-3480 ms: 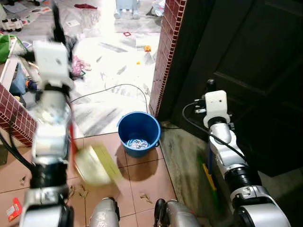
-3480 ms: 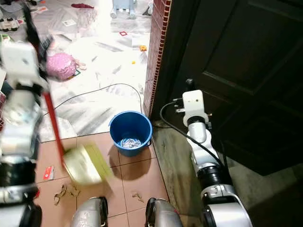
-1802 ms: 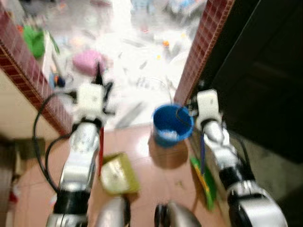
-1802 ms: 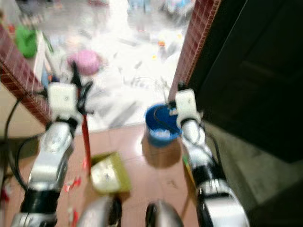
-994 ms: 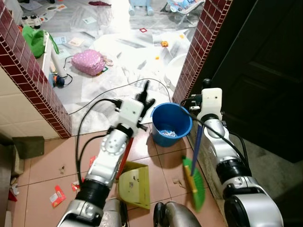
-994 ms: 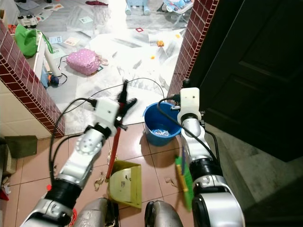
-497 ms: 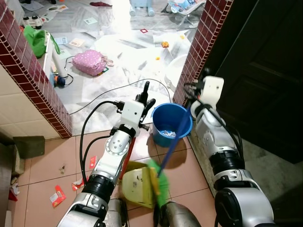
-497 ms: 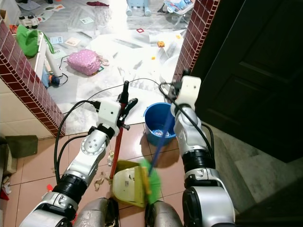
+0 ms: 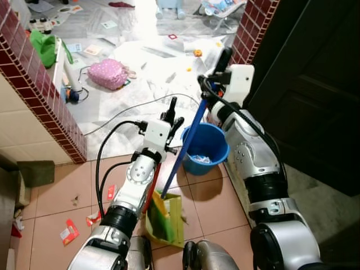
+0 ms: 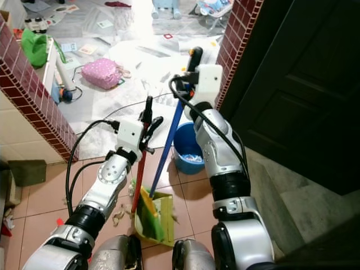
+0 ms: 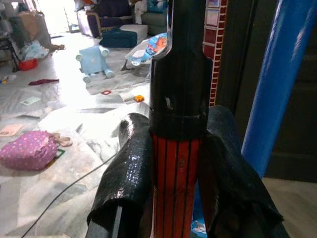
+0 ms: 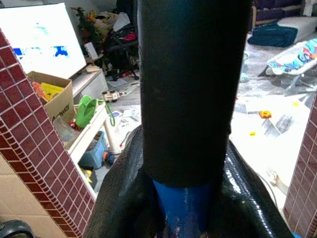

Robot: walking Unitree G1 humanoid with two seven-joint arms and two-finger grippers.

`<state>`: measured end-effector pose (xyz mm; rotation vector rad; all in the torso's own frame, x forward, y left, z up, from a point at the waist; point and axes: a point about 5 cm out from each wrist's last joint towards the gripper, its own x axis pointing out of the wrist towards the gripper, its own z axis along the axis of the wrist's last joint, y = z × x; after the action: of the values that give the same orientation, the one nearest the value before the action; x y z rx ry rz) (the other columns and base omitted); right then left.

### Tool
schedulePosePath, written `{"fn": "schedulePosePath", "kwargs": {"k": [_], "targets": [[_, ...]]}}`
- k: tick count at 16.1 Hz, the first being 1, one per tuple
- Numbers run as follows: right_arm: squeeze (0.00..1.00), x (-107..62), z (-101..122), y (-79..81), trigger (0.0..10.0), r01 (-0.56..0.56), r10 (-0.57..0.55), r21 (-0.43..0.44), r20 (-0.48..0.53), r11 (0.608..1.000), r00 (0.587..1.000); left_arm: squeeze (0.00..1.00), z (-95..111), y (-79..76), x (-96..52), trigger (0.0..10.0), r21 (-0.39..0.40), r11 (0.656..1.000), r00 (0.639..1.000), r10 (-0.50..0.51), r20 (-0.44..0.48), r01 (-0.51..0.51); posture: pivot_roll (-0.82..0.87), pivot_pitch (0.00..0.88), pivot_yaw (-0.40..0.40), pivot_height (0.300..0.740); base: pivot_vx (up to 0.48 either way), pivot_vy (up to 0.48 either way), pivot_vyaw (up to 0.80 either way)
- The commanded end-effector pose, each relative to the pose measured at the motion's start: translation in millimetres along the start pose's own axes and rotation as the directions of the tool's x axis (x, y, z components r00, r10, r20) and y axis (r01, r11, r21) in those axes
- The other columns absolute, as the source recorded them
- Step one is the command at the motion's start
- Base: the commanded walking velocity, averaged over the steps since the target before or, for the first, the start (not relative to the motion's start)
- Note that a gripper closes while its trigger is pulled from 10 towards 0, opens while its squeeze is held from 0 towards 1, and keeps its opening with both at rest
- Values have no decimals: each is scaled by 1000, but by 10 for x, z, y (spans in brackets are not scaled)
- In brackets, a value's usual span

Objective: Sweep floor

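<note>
Left wrist: dustpan handle (image 11: 176, 163) between jaws.

My arms are silver with black elbow joints, white wrist boxes, looping black cables; gripper fingers look wrapped in glossy black, I think.

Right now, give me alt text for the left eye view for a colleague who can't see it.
The right gripper holds a blue-handled broom whose green bristles sit in the yellow-green plastic dustpan, steadied by the left gripper on its red upright handle. A round blue plastic bucket stands beside them on the terracotta tiled floor.
</note>
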<state>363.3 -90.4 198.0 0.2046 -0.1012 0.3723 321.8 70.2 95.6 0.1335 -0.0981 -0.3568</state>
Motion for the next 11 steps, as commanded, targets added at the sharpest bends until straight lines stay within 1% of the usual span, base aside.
{"fn": "schedulePosePath", "kwargs": {"k": [1,2,4,5,6,7,8,11], "targets": [[0,24,298,37,10000,-31,35,-32,118,999,992,0,-2,1,26,10000,-17,999,1000,27,-10,-27,-46,116,-66,740,0,0,0],[0,16,363,21,10000,-22,30,-56,152,998,988,0,7,108,34,10000,20,994,994,104,-12,-104,-51,114,-67,740,0,0,0],[0,5,416,15,10000,-19,36,-96,185,995,982,0,41,189,39,10000,30,989,989,145,3,-145,-50,115,-68,740,0,0,0],[0,-9,443,12,10000,-13,40,-129,202,992,979,0,74,245,35,10000,37,985,985,170,20,-171,-50,115,-68,740,0,0,0],[0,-49,457,26,10000,-14,71,-240,231,971,970,0,118,308,13,10000,60,978,979,197,45,-199,-47,118,-69,740,0,0,0],[0,-57,452,30,10000,-15,78,-263,232,965,970,0,126,316,10,10000,58,977,978,203,49,-205,-47,118,-69,740,0,0,0],[0,-89,364,12,10000,-8,61,-248,207,969,976,0,175,371,-9,10000,47,971,970,231,69,-235,-47,118,-69,740,0,0,0],[0,-173,273,-18,10000,-5,67,-305,195,952,978,0,283,421,-61,10000,53,969,966,236,101,-242,-30,127,-73,740,0,0,0]]}}
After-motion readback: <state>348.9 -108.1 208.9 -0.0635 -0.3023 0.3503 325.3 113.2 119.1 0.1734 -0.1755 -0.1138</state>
